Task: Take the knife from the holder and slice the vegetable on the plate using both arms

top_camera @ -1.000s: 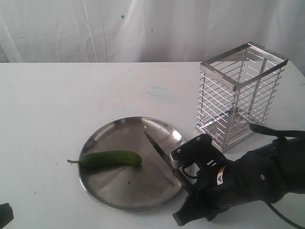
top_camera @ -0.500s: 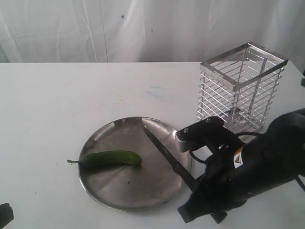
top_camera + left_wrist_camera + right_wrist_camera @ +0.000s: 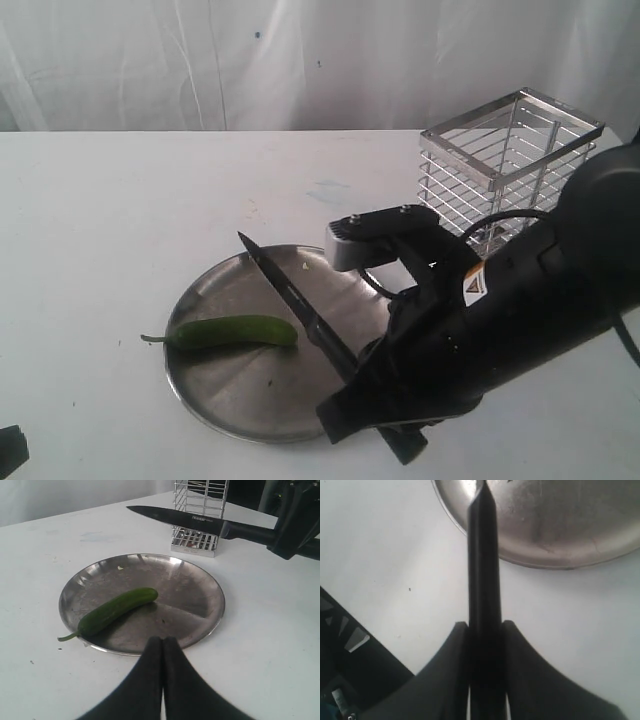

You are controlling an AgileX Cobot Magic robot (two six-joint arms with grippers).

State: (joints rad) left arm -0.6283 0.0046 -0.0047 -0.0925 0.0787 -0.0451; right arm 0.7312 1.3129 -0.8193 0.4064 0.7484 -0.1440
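Note:
The green vegetable (image 3: pixel 232 331) lies on the left half of the steel plate (image 3: pixel 205 400), stem pointing off the rim; in the left wrist view the vegetable (image 3: pixel 117 609) rests on the plate (image 3: pixel 220 600) too. My right gripper (image 3: pixel 365 395) is shut on the black handle of the knife (image 3: pixel 295 300). The dark blade hangs tilted above the plate, close to the vegetable's blunt end. In the right wrist view the fingers (image 3: pixel 484 625) clamp the handle (image 3: pixel 482 555). My left gripper (image 3: pixel 162 640) is shut on nothing, well away from the plate.
The wire holder (image 3: pixel 505 185) stands behind the right arm, at the back right of the white table, with some small bits at the bottom. A small pale bit (image 3: pixel 306 266) lies on the plate's far side. A white curtain closes off the back.
The right arm rose and swung left, lifting the knife off the plate's right side. The blade tip now points higher and further left, over the vegetable's end. The vegetable has not moved.

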